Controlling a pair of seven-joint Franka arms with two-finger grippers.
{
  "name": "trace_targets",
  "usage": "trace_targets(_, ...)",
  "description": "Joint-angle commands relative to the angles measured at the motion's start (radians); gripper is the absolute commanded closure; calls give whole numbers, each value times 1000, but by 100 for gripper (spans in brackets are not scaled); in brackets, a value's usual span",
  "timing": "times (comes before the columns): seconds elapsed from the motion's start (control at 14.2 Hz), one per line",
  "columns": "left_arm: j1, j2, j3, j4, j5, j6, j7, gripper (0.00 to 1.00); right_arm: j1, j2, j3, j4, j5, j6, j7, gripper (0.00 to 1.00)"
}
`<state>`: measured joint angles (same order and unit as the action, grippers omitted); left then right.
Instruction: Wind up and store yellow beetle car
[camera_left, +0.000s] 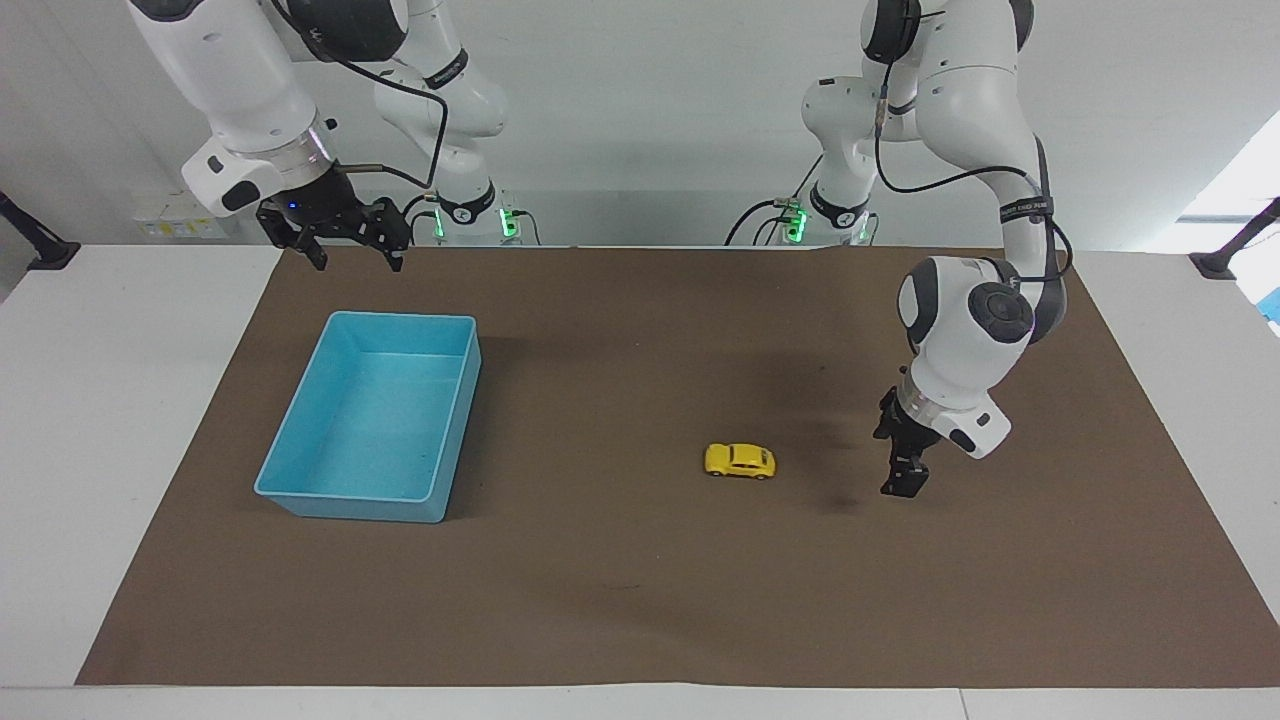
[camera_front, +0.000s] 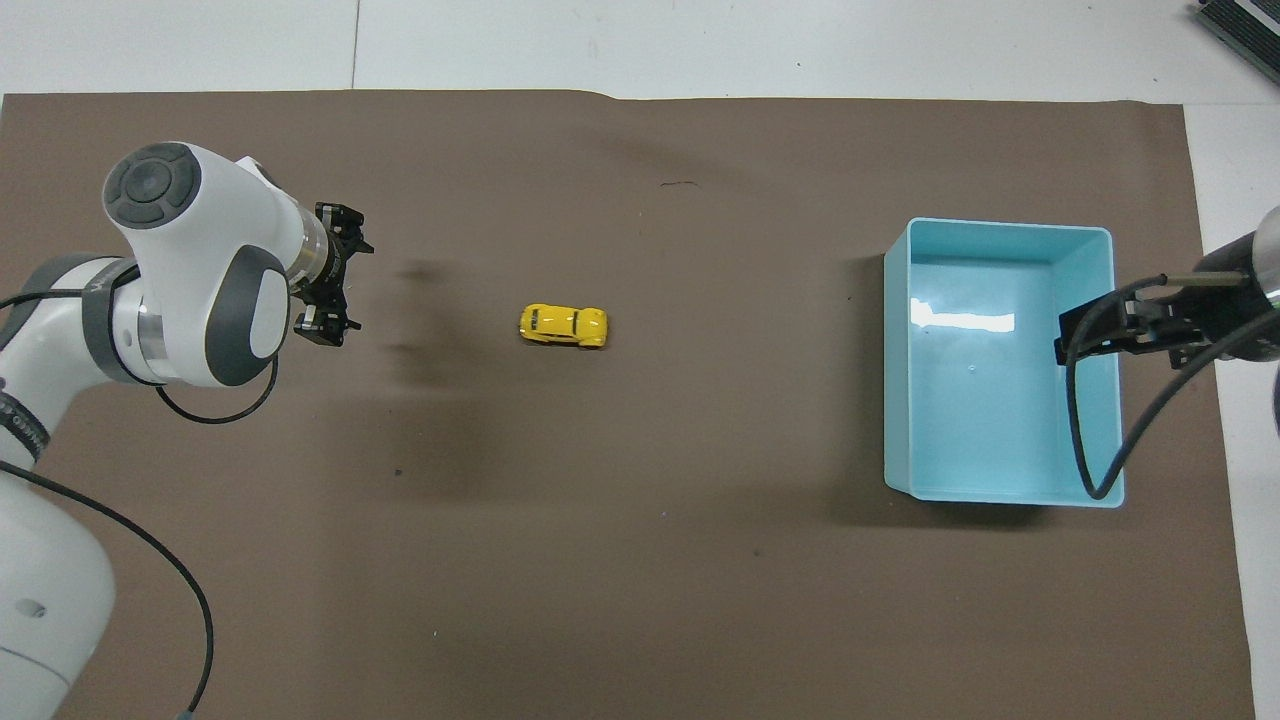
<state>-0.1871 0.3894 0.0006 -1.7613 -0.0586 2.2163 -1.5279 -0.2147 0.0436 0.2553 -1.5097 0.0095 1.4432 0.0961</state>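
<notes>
- yellow beetle car (camera_left: 739, 460) stood alone on its wheels on the brown mat (camera_left: 640, 600), near mid-table, between the left gripper and the light blue tray (camera_left: 300, 490); nothing touched it.
- car lay well apart from both, somewhat closer to the left gripper than to the tray; its nose seemed to point toward the tray, though that was hard to read.
- left gripper (camera_left: 903, 470) hung low over the mat toward the left arm's end of the table, jaws spread wide and empty, pointing down and a little toward the car.
- right gripper (camera_left: 345, 240) waited raised over the tray, fingers wide apart, holding nothing.
- tray was empty in both views.
- judged step: wind-up and release looked done, car free on the mat; storing not yet done. whether the car was rolling or at rest could not be told from a single moment.
- next move called for: wait till the car is still, bring an open gripper over it, straddle the body across its narrow width, close gently, lift, carry over the tray, let go low inside.
- car is tiny and rolls freely; a glancing finger would likely shove it away, so a straight descent seemed wise.
</notes>
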Motion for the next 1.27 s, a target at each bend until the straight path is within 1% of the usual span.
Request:
trace_targets(0.0, -3, -27, -2, -4, -1, -33, 2, 0, -8, -11, 2, -3, 17, -7, -24, 0)
trace_targets(0.63, -23, -29, -2, 3, -12, -36, -38, 0, -8, -11, 2, -3, 17, -7, -24, 0)
trace_targets(1.06, -9, -104, 1, 29, -10, -107, -28, 0, -8, -11, 1, -3, 17, -7, -24, 0)
trace_targets(1.2, -8, -133, 9, 31, -12, -112, -21, 0, -8, -11, 2, -3, 17, -7, -24, 0)
